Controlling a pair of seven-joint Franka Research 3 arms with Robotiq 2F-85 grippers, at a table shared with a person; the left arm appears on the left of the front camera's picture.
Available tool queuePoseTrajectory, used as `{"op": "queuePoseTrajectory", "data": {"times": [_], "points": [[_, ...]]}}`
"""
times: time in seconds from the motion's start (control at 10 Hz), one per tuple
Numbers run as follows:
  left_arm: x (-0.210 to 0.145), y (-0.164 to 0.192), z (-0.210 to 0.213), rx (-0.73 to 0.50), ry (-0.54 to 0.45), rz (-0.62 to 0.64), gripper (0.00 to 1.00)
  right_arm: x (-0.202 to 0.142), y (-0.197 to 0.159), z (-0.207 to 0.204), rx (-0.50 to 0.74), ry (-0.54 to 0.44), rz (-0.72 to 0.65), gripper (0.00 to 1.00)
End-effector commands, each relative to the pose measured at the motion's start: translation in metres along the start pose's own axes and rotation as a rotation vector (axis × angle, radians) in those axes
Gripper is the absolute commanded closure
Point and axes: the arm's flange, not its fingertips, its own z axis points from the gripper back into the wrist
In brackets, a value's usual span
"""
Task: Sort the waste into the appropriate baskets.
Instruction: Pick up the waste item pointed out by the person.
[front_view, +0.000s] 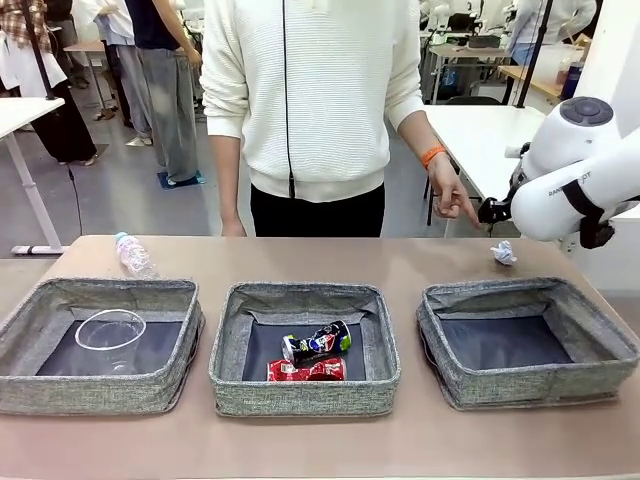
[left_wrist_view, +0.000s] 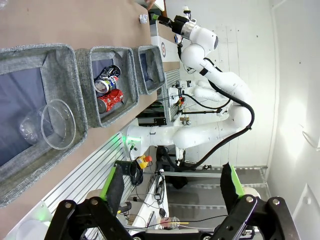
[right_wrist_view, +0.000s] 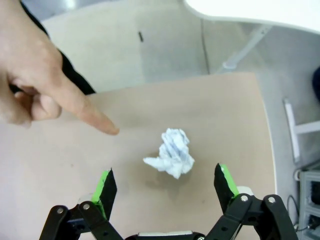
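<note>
Right tool (right_wrist_view: 164, 171) jaws wide, empty; crumpled white paper ball (right_wrist_view: 172, 152) on the surface (right_wrist_view: 230, 115), mid-frame between the fingers, just ahead, no clear long axis. Person's hand (right_wrist_view: 40, 90) points at it from upper left. Right arm nearer; left tool (left_wrist_view: 171, 172) wide, empty, well off. Gap above ball hard to judge

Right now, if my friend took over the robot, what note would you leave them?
Left gripper open, holding nothing.
Right gripper open, poised over the crumpled white paper ball, which a person's hand points at.
Done: clear plastic cup in the left grey woven fabric basket; dark printed drink can and crushed red can in the middle basket.
Left to do: paper ball, behind the right basket, and clear plastic bottle, behind the left basket, both on the table.
</note>
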Motion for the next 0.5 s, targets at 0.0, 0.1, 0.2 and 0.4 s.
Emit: {"op": "queuePoseTrajectory", "data": {"times": [0.0, 0.1, 0.2, 0.4], "points": [[-0.003, 0.0, 0.0, 0.005, 0.007, -0.007, 0.0, 0.014, 0.004, -0.011, -0.015, -0.01, 0.037, 0.0], [-0.003, 0.0, 0.0, 0.005, 0.007, -0.007, 0.0, 0.017, 0.003, -0.015, -0.02, 0.0, 0.044, 0.0], [-0.003, 0.0, 0.0, 0.005, 0.007, -0.007, 0.0, 0.018, 0.001, -0.023, -0.03, 0.018, 0.043, 0.0], [-0.003, 0.0, 0.0, 0.005, 0.007, -0.007, 0.0, 0.017, -0.004, -0.032, -0.03, 0.03, 0.031, 0.0]]}}
